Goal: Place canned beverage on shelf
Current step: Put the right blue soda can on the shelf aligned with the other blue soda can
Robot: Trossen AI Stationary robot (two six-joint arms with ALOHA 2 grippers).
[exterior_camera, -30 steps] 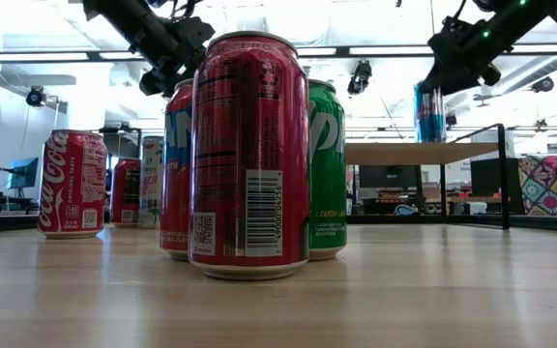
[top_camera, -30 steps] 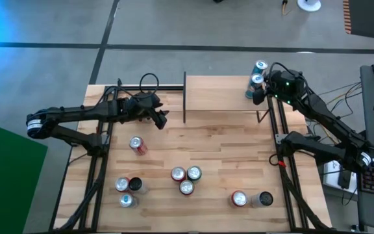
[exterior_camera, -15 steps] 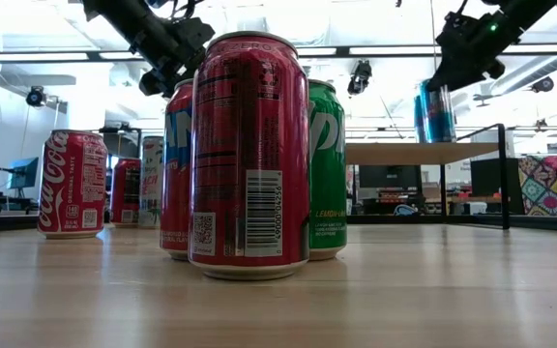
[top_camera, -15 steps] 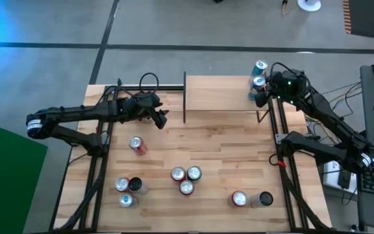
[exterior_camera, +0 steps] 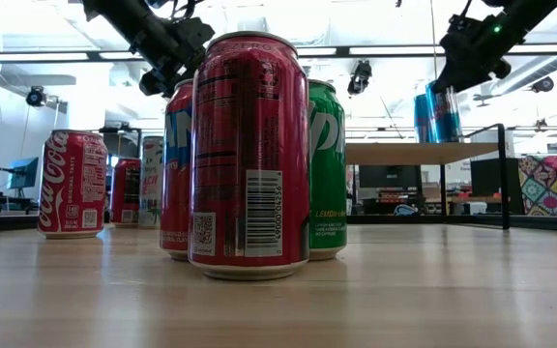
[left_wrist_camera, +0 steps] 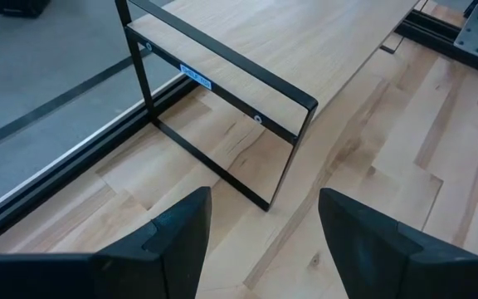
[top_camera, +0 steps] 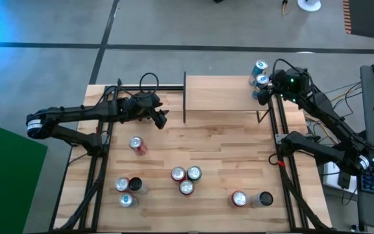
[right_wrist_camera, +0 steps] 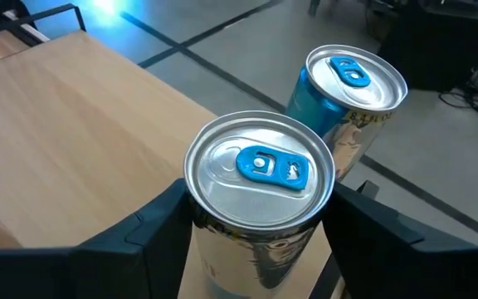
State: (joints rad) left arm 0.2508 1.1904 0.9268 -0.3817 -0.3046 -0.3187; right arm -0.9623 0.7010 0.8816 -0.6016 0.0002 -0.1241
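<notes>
Blue-tabbed can (right_wrist_camera: 260,166): upright, long axis vertical, tab end up; stands on the shelf (top_camera: 219,92) at its right end, near the far right corner.
Second blue can (right_wrist_camera: 355,79): upright too, just beside the first, nearer the shelf's far right corner.
Right gripper (top_camera: 265,91): at the shelf's right end, fingers (right_wrist_camera: 152,228) on either side of the blue-tabbed can, one on each flank, close to its wall; whether they press it or stand just off it, cannot tell.
Left gripper (top_camera: 161,119): over the table's far left part, just off the shelf's left end; fingers (left_wrist_camera: 181,232) parted with nothing between them.
Right wrist view only: the can's silver lid and blue tab, fingers flanking it.
Low view only: both blue cans (exterior_camera: 438,114) standing on the shelf board, right arm above them; a red can (exterior_camera: 249,155) and green can (exterior_camera: 327,169) close to the lens.
High view only: other cans spread over the table (top_camera: 219,156): one lying on its side (top_camera: 136,145) toward the left, a cluster of three (top_camera: 186,179) centre, three near the front left and a pair near the front right.
Left wrist view only: shelf's black upright frame (left_wrist_camera: 222,108) from its left end.
</notes>
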